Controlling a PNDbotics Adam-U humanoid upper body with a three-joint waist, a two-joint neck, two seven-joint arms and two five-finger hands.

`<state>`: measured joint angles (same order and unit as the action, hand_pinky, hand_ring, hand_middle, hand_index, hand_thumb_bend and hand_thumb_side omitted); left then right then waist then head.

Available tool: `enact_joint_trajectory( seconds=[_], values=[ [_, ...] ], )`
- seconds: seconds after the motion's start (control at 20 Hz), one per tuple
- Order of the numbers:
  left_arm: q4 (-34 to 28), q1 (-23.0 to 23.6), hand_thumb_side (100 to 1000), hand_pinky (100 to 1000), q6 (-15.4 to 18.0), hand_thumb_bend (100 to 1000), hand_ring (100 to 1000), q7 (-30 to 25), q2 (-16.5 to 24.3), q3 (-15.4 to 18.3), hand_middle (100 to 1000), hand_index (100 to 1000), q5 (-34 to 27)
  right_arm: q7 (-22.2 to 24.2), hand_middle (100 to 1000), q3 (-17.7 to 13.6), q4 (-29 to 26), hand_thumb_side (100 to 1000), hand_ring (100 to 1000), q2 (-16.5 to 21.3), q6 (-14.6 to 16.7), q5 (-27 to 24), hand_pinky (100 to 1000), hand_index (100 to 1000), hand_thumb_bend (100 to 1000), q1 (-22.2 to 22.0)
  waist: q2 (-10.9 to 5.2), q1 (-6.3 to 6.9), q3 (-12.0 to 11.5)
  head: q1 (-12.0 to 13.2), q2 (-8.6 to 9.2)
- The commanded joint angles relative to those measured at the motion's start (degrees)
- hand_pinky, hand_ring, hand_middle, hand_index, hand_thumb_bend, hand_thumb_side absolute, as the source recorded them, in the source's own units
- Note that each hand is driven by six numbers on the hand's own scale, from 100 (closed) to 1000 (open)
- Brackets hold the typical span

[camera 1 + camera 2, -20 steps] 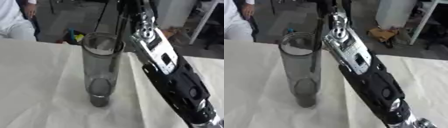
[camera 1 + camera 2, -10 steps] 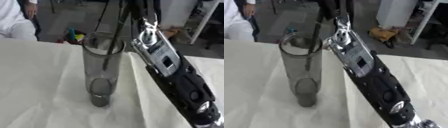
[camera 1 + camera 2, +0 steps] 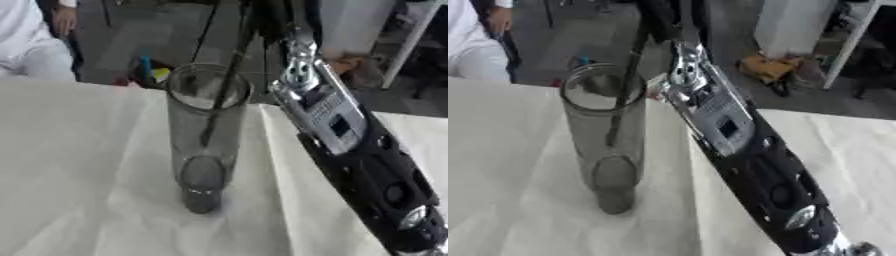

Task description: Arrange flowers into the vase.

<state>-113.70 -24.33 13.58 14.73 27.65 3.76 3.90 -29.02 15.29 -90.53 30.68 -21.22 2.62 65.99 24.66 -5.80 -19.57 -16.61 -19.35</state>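
Below your right hand [image 3: 271,15], whose grip I cannot tell at the frame's top, you are lowering a flower stem [image 3: 223,85] into the glass vase [image 3: 206,135] on the desk [image 3: 79,165], tip inside, tilting it so the tip swings left.

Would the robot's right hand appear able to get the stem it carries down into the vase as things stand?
Probably yes. The dark stem already passes through the open mouth of the glass vase, its lower end inside, and nothing blocks the way down. The right hand itself is largely cut off at the top edge.
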Motion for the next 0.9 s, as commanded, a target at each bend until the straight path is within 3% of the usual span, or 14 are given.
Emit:
enact_joint_trajectory(
  seconds=[0.05,0.4,0.9],
  values=[
    [-0.89,-0.19,961,759,-0.07,100,824,0.20,1.30,0.84,836,935,0.01,3.21,187,-0.07,-1.88,889,200,2.31,-3.15,1.26,123,270,100,0.70,-1.89,-0.25,0.10,0.33,-0.24],
    [-0.89,-0.07,960,760,-0.04,100,823,0.29,1.52,0.91,837,935,-0.07,10.29,219,0.11,-3.69,925,248,3.47,-7.34,4.15,190,309,100,0.10,-2.35,-0.33,0.26,0.59,-0.38],
    [-0.89,-0.13,960,761,-0.03,100,826,0.32,1.51,0.97,837,935,-0.27,14.14,268,-0.03,-5.05,922,346,3.38,-8.50,8.30,367,347,100,-0.49,-2.78,-0.39,0.24,0.17,-0.08]
  ],
)
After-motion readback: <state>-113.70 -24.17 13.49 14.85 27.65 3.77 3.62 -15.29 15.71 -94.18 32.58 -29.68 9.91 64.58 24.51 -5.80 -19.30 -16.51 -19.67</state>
